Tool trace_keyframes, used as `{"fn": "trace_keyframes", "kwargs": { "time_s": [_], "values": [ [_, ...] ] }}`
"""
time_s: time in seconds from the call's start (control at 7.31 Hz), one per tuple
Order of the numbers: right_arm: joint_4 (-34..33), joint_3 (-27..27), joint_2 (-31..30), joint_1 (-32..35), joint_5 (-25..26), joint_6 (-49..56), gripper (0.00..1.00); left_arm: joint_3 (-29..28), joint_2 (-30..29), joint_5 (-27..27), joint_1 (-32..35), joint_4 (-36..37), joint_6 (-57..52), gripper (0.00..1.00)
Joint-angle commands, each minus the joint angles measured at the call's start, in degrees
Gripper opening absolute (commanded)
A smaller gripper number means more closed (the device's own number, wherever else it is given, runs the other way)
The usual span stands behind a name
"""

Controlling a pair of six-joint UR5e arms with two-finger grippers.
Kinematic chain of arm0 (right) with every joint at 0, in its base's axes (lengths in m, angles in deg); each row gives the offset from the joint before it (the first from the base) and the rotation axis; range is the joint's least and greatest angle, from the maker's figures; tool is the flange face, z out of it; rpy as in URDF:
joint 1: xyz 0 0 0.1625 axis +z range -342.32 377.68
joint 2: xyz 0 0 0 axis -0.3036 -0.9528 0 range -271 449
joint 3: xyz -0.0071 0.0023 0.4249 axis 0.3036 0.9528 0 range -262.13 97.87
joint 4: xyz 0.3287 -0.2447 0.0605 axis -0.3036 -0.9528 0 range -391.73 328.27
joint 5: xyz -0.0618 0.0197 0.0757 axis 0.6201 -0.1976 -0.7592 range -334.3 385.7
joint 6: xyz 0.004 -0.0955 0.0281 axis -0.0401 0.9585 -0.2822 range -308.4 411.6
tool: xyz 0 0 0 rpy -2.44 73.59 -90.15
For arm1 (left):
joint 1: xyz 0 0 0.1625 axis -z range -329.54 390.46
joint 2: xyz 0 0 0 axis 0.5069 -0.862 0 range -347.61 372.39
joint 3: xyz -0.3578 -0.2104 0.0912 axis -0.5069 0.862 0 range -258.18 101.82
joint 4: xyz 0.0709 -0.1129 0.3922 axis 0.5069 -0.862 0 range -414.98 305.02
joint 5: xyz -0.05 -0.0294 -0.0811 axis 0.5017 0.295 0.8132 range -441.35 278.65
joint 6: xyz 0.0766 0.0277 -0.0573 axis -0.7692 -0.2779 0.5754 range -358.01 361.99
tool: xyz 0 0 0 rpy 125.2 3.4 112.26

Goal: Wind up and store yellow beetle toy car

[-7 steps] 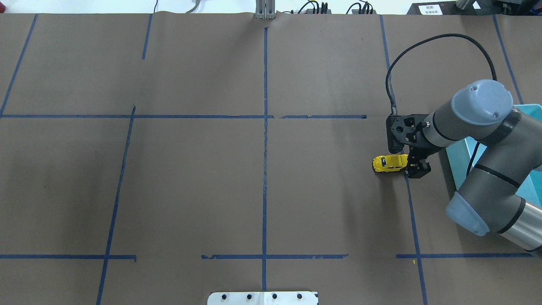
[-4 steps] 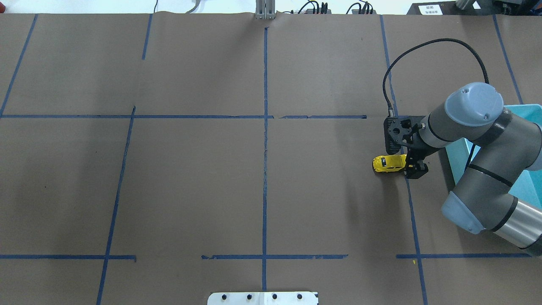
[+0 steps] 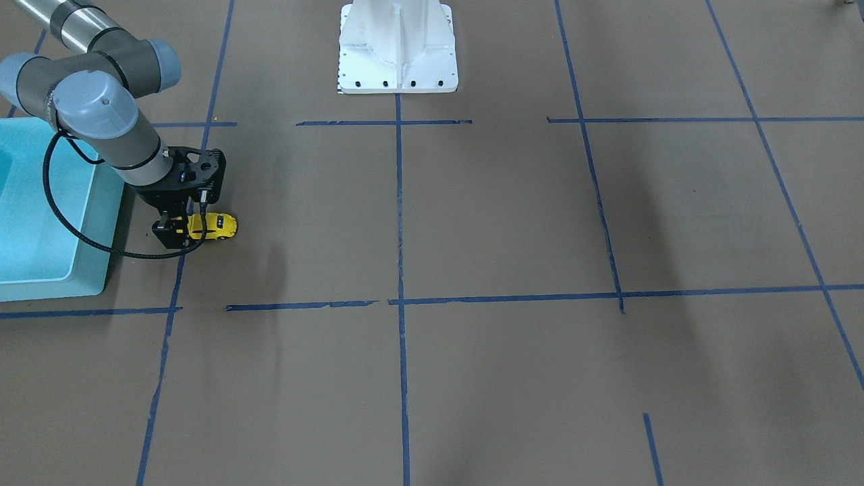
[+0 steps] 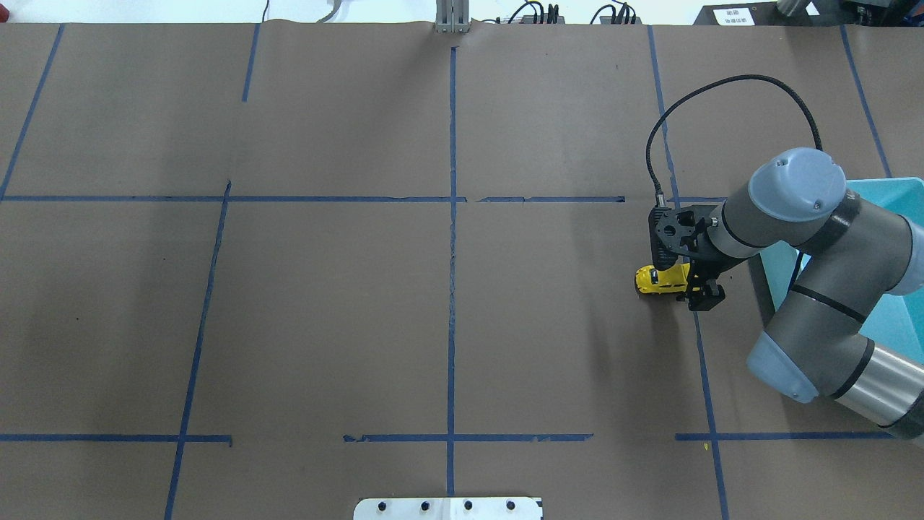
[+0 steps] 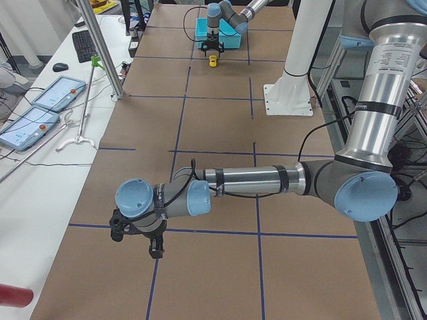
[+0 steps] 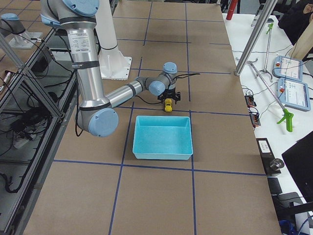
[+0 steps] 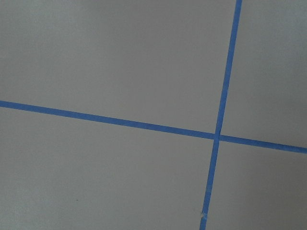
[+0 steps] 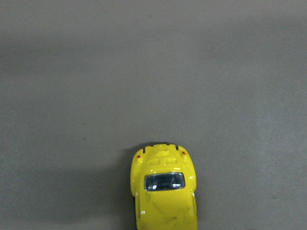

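The right gripper [image 4: 693,284] is down at table height over one end of the yellow beetle toy car [image 4: 658,280], with its black fingers [image 4: 706,296] on either side of that end. Whether they press the body or only bracket it cannot be told. In the overhead view the rest of the car sticks out toward 9 o'clock from the gripper. It rests on the brown paper of the table [image 4: 325,310], just at 9 o'clock of a blue tape line [image 4: 704,375].

The right wrist camera shows the car's rounded end, with a dark window, at 6 o'clock in its frame and bare paper beyond. A black cable [image 4: 722,83] loops from the wrist out toward 12 o'clock.

At 3 o'clock of the gripper, near the car but apart from it, lies the light blue bin [image 6: 161,155], partly under the arm. Farther off, at about 7 o'clock by the overhead view's lower edge, is the white base plate [image 4: 447,508].

Farthest of all — at the table's other end — the left gripper [image 5: 137,240] hangs high over a crossing of tape lines. Whether it is open or closed cannot be told.
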Motion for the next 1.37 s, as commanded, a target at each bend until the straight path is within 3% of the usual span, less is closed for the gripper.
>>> {"fn": "trace_keyframes", "kwargs": {
  "time_s": [0.0, 0.14, 0.27, 0.41, 0.55, 0.82, 1.09, 1.23],
  "values": [
    [0.1, 0.9, 0.2, -0.5, 0.2, -0.2, 1.00, 0.0, -0.1, 0.3, -0.1, -0.3, 1.8, 0.99],
    [0.1, 1.3, 1.0, -0.5, 0.2, -0.2, 0.83, 0.5, -0.3, 0.4, -0.1, -0.3, 2.7, 0.99],
    [0.1, 1.3, 1.2, -0.5, 0.2, -0.2, 0.44, 0.6, 0.0, 0.4, -0.1, -0.3, 2.7, 0.99],
    [0.1, 1.2, 1.3, -0.5, 0.1, 0.0, 0.21, 0.8, 0.0, 0.4, -0.1, -0.3, 2.7, 0.99],
    [0.1, 1.1, 1.6, -0.4, 0.1, 0.2, 0.09, 0.7, 0.0, 0.4, -0.1, -0.3, 2.5, 0.99],
    [-0.9, -3.1, 1.6, 2.2, -1.1, 0.0, 0.00, 0.5, -0.1, 0.1, -0.1, -0.3, 2.8, 0.99],
    [-13.3, -14.4, 0.1, 8.3, -2.9, 4.0, 0.00, 0.4, -0.2, -0.3, -0.2, -0.2, 2.8, 0.99],
    [-16.9, -18.5, -3.7, 12.3, -5.4, 10.2, 0.01, 0.3, 0.2, -0.3, -0.2, -0.3, 2.8, 0.99]
  ]
}}
